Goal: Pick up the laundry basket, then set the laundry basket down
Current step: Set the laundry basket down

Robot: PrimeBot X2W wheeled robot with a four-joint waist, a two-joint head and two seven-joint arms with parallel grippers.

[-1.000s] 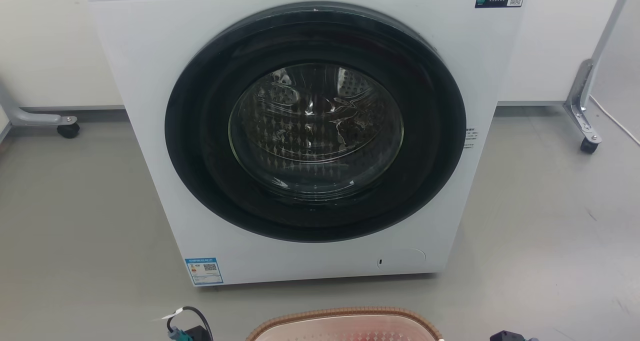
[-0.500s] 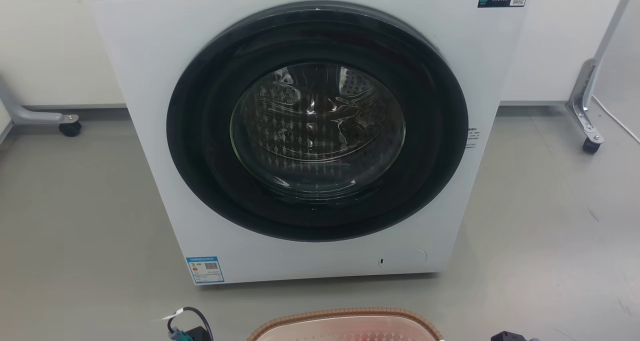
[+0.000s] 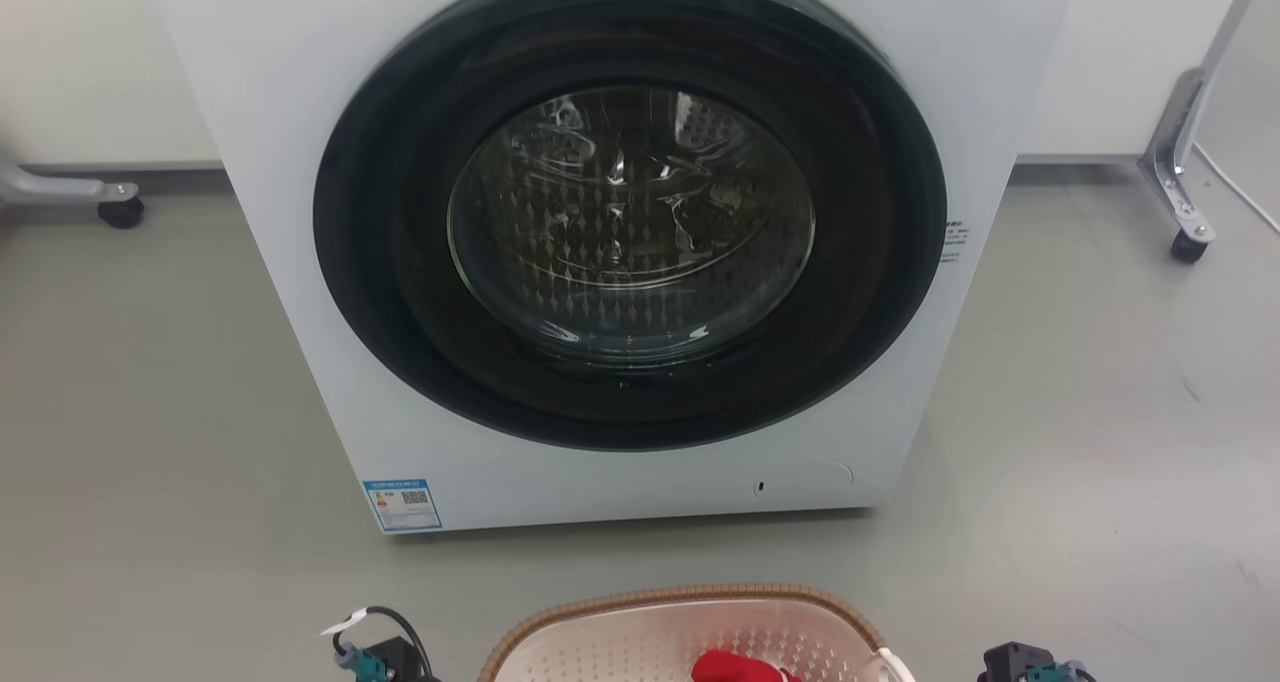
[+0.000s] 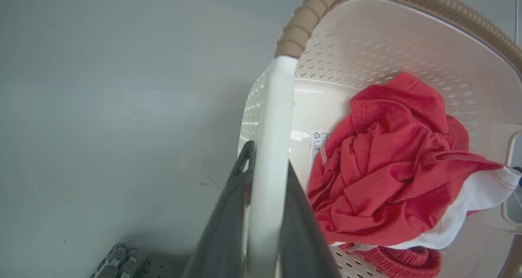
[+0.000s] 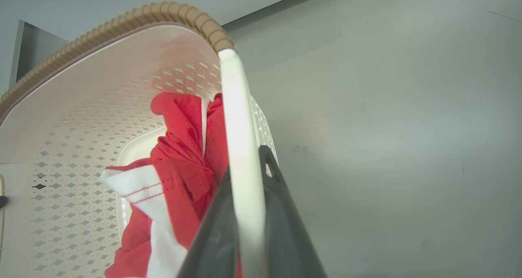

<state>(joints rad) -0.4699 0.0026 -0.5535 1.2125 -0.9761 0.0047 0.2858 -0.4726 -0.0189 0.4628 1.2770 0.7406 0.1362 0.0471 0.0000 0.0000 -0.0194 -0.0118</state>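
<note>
The laundry basket [image 3: 680, 598] sits low at the bottom middle of the head view, a cream perforated tub with a brown woven-look rim. Red and white clothing [image 4: 387, 159] lies bunched inside it, also seen as red cloth [image 5: 183, 147]. My left gripper [image 4: 267, 159] is shut on the basket's white loop handle [image 4: 277, 107], one dark finger on each side. My right gripper [image 5: 248, 155] is shut the same way on the opposite white handle [image 5: 234, 98]. Grey floor shows beside the basket in both wrist views; whether the tub touches it I cannot tell.
A white front-loading washer [image 3: 330, 362] with its round dark door [image 3: 630, 212] closed stands straight ahead of the basket. Wheeled metal frame legs stand at the far left [image 3: 120, 207] and far right [image 3: 1185, 242]. Bare grey floor [image 3: 150, 412] lies on either side.
The whole head picture has shifted: the washer sits higher and a little larger, and more of the basket shows, with red cloth now visible in it. The camera has moved.
</note>
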